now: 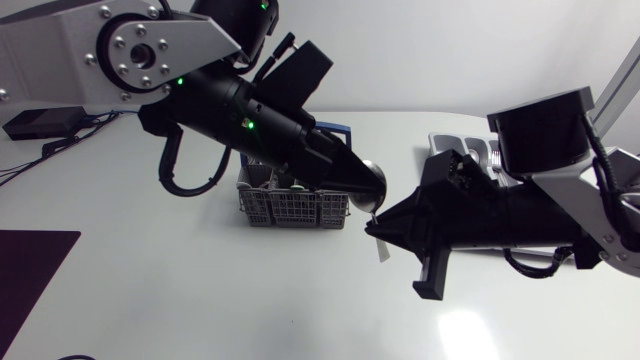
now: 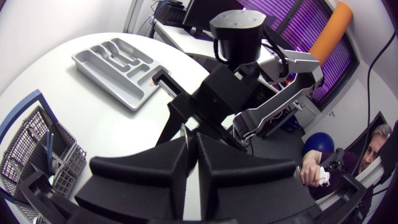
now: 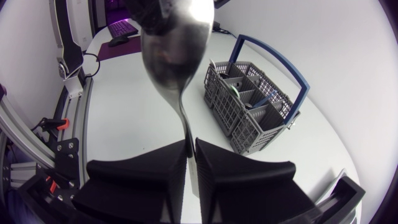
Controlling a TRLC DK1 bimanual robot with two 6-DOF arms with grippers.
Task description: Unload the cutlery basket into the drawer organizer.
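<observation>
Polished steel spoon (image 3: 177, 56), mirror-bright oval bowl and slim curved handle, held in the air over the matte white table (image 1: 200, 290), just beside the cutlery basket (image 1: 290, 205). Grey plastic lattice for the basket walls, square compartments, an arched blue handle, a few pieces standing inside. Further off, the grey moulded drawer organizer (image 2: 115, 65), long round-cornered troughs, flat on the table beyond the right arm and well apart from the basket; in the head view mostly hidden behind that arm. Between basket and organizer, two black wedge-fingered claws nose to nose. Handle pinched by the right gripper (image 3: 191, 146), broad fingers almost together with only the thin stem between them. Bowl end nipped by the left gripper (image 2: 191, 140), likewise nearly closed, a sliver of metal showing in the slit between its fingers.
</observation>
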